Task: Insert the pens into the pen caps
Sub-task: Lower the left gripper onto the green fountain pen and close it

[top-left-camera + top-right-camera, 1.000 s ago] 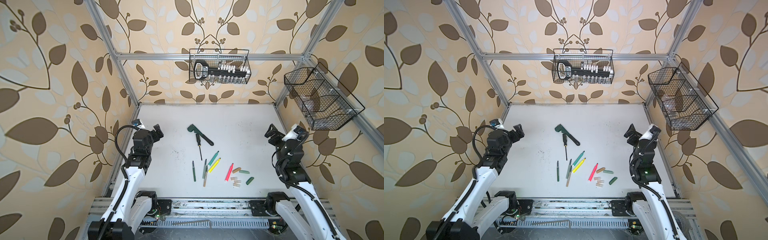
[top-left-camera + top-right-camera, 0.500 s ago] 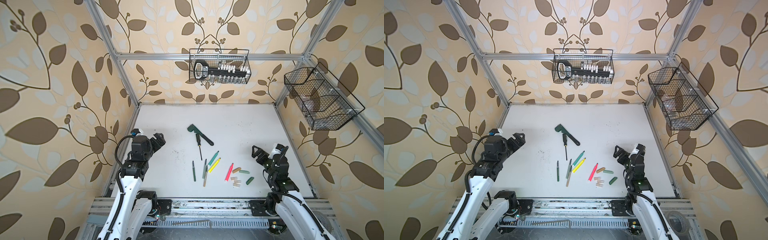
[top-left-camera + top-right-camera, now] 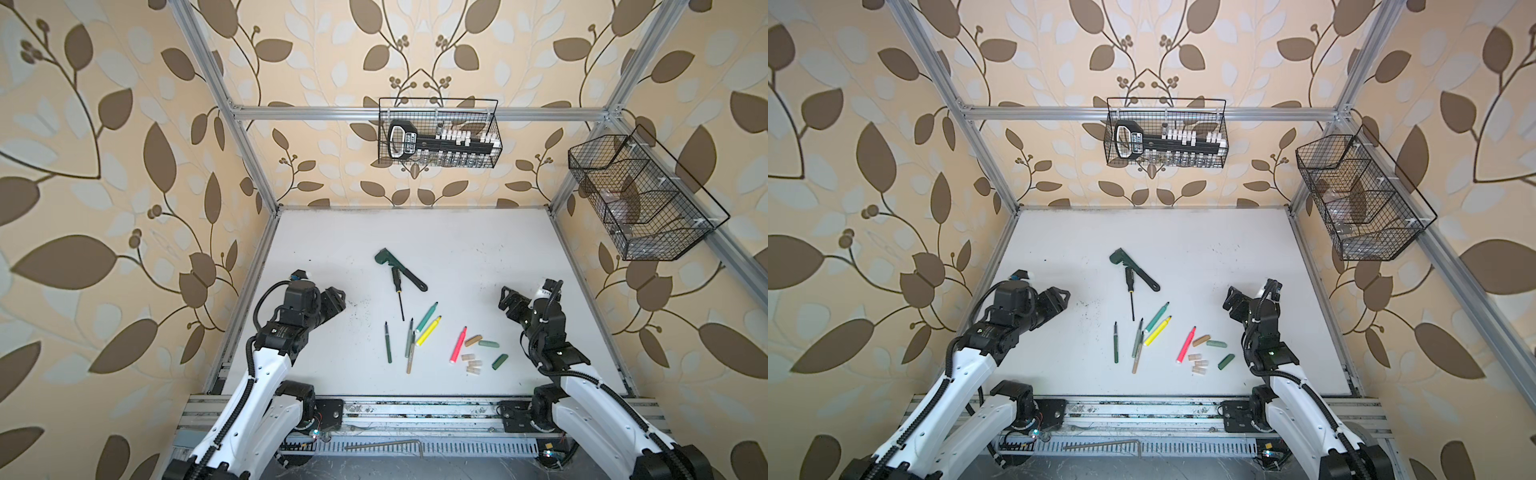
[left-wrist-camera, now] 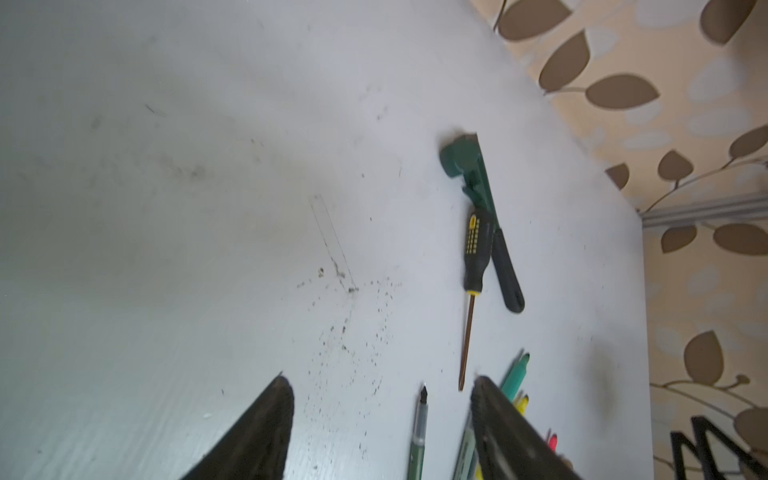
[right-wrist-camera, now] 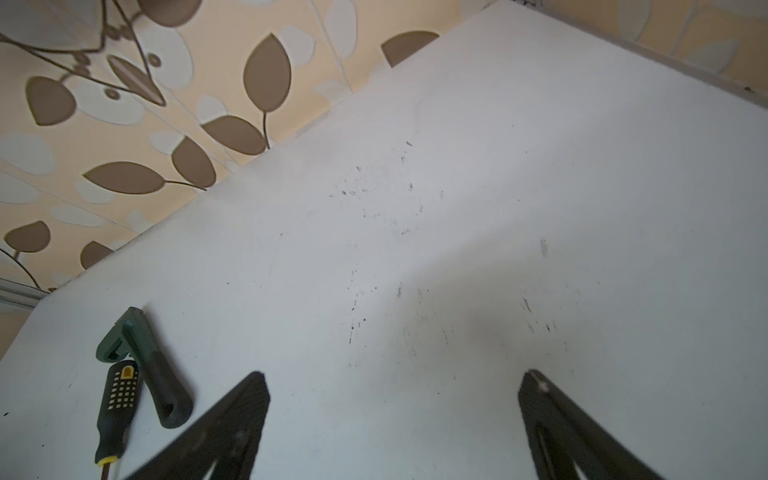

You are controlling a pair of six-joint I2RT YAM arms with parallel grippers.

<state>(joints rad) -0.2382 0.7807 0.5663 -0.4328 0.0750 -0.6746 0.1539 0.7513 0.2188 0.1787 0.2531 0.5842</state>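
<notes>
Six pens lie loose on the white table, seen in both top views: dark green (image 3: 388,343), grey-green (image 3: 410,337), gold-brown (image 3: 410,360), teal (image 3: 427,316), yellow (image 3: 429,331) and pink (image 3: 459,345). Just right of them lie the pen caps: gold-brown (image 3: 473,340), grey-green (image 3: 488,343), dark green (image 3: 500,361) and three pale beige ones (image 3: 473,364). My left gripper (image 3: 338,297) hovers left of the pens, open and empty; the left wrist view shows the dark green pen's tip (image 4: 423,395) between its fingers. My right gripper (image 3: 505,299) is open and empty, right of the caps.
A dark green wrench (image 3: 399,270) and a black-handled screwdriver (image 3: 398,291) lie behind the pens. A wire basket (image 3: 438,133) hangs on the back wall. Another wire basket (image 3: 640,199) hangs on the right wall. Aluminium frame rails border the table.
Both arms have come down and inward toward the middle of the table. The left gripper's jaws have narrowed somewhat. Pens and caps have not moved.
</notes>
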